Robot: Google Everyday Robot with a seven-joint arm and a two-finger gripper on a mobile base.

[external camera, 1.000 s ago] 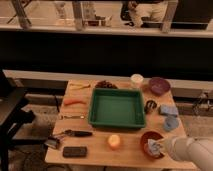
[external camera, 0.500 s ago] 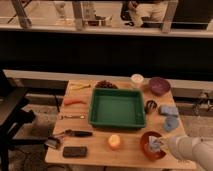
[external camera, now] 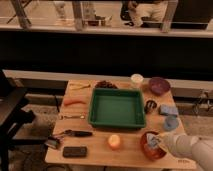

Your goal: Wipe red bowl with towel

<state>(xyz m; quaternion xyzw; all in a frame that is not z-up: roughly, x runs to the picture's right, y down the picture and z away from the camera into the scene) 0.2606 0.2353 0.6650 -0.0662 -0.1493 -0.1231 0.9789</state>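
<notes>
The red bowl (external camera: 151, 151) sits at the front right of the wooden table (external camera: 95, 150). A pale blue-grey towel (external camera: 151, 141) lies bunched inside it. My gripper (external camera: 159, 141) comes in from the lower right on a white arm (external camera: 187, 147) and sits over the bowl's right side, against the towel.
A green tray (external camera: 117, 107) fills the table's middle. An orange fruit (external camera: 114, 141) lies left of the bowl. A purple bowl (external camera: 159, 85), white cup (external camera: 136, 79), dark cup (external camera: 150, 105), blue sponge (external camera: 168, 110) and blue cup (external camera: 171, 123) stand at right. Utensils, a carrot (external camera: 75, 101) and a black case (external camera: 74, 151) lie at left.
The arm and gripper have shifted slightly within the red bowl with the towel; everything else on the table is unmoved.
</notes>
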